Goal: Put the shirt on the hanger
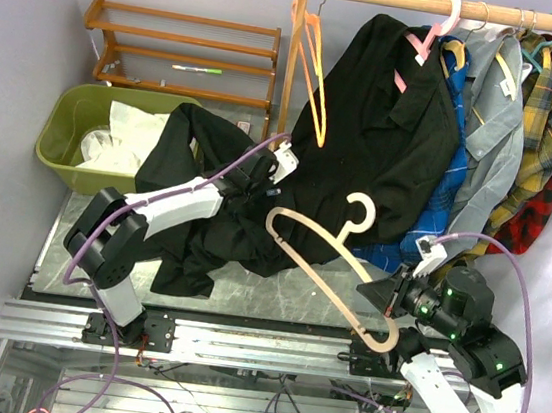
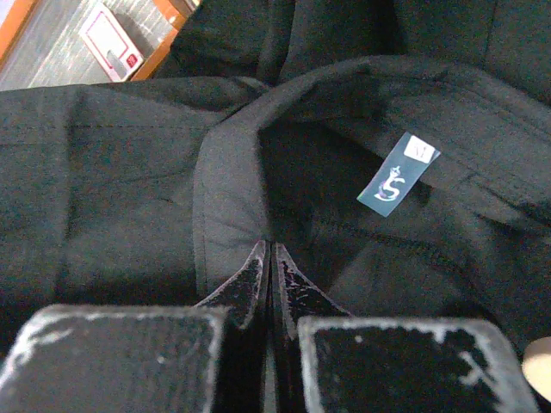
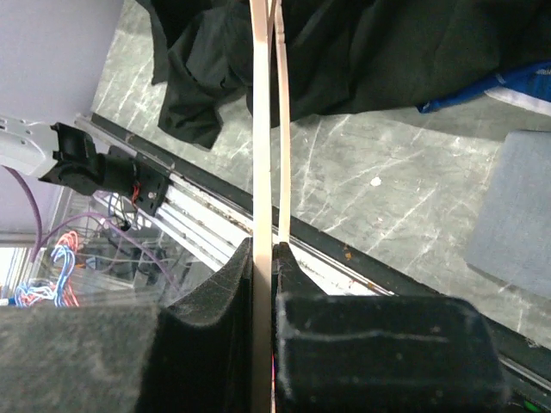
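On the near right, the right gripper [image 3: 263,258] squeezes one end of the hanger [image 1: 320,244], which tilts up in the air. Farther left, the left gripper [image 2: 269,258] pinches the shirt [image 1: 202,233] near its collar. The rest flops on the table [image 1: 285,293].

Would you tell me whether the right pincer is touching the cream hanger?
Touching: the right wrist view shows the right pincer clamped on the cream hanger.

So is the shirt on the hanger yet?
Off. The hanger, held by the right gripper, has no fabric over its arms; the shirt lies crumpled, pinched by the left gripper.
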`<action>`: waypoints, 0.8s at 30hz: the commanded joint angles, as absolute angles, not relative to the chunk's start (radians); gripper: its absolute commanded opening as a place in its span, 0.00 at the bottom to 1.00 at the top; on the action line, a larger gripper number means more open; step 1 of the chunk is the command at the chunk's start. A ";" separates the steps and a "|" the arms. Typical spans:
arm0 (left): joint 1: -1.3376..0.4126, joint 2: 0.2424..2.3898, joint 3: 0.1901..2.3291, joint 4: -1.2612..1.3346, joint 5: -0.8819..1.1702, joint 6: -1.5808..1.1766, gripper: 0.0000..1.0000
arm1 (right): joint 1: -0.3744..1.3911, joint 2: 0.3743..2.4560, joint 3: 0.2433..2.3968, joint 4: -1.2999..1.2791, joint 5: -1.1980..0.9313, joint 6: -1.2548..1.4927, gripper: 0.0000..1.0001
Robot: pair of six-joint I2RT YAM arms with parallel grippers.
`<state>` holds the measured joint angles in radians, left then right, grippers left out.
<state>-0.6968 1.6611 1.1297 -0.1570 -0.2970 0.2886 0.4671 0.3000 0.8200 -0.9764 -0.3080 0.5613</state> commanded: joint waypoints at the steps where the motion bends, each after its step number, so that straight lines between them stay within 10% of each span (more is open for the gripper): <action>1: -0.709 1.669 1.137 -0.116 -0.299 0.289 0.07 | 0.459 0.313 0.838 -0.979 -0.315 0.521 0.00; 13: -0.708 1.657 1.232 -0.254 -0.164 0.278 0.07 | 0.459 0.333 0.801 -0.870 -0.276 0.528 0.00; 17: -0.710 1.685 1.239 -0.260 -0.149 0.286 0.49 | 0.459 0.349 0.809 -0.869 -0.268 0.514 0.00; 24: -0.712 1.692 1.211 -0.218 -0.187 0.298 0.39 | 0.459 0.348 0.777 -0.825 -0.273 0.524 0.00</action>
<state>-0.7033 1.6787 1.2091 -0.2535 -0.1791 0.2909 0.4644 0.3534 0.7948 -0.8932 -0.2733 0.5312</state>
